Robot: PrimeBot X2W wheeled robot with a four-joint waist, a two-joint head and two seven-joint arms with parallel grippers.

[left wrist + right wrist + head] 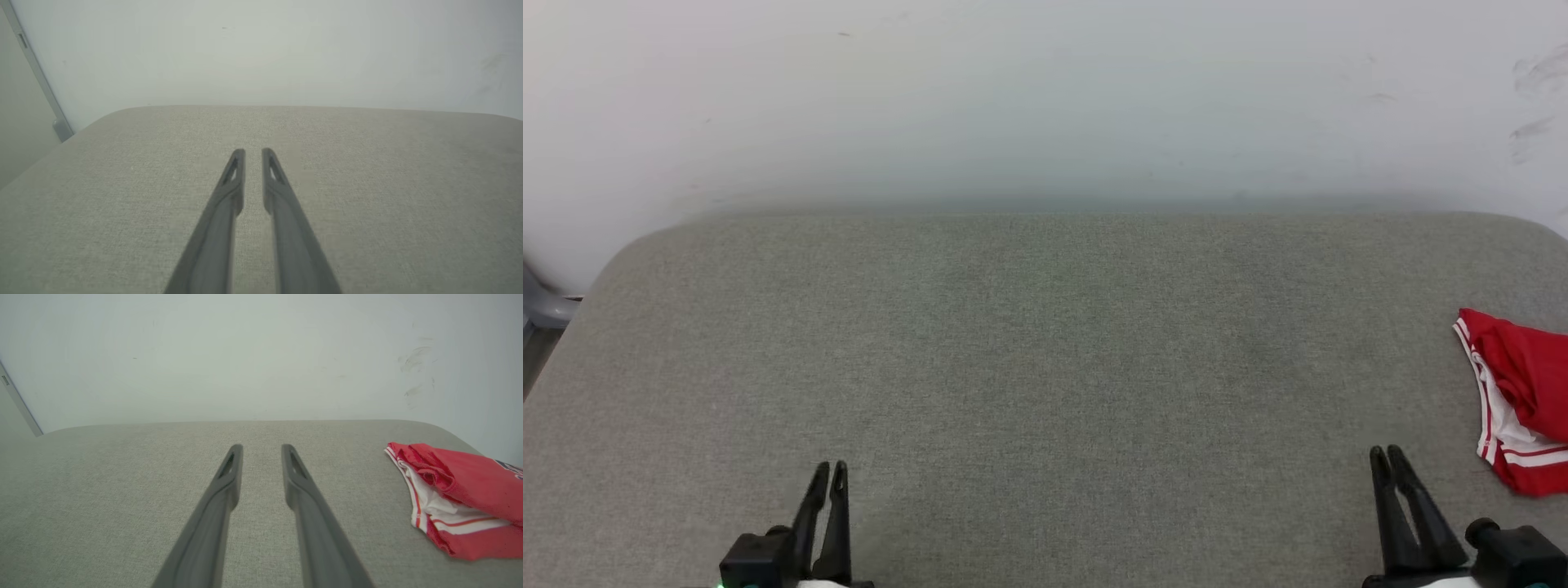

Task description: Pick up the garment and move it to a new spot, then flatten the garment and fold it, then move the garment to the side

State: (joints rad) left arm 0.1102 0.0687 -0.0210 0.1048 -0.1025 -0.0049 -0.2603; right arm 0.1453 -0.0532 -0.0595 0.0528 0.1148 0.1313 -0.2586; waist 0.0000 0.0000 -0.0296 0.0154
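Nearest in, at seven o'clock, the left gripper hangs low with a slim gap between its fingers and nothing in them. At five o'clock the right gripper stands about as open, also empty. Both sit at the near edge, well clear of the cloth. Out at three to four o'clock, the red jersey T-shirt lies in a compact, rumpled bundle on the grey fabric tabletop, hard by its right edge. That fits either a shirt awaiting pickup or one folded and set aside. Beyond is the pale wall.
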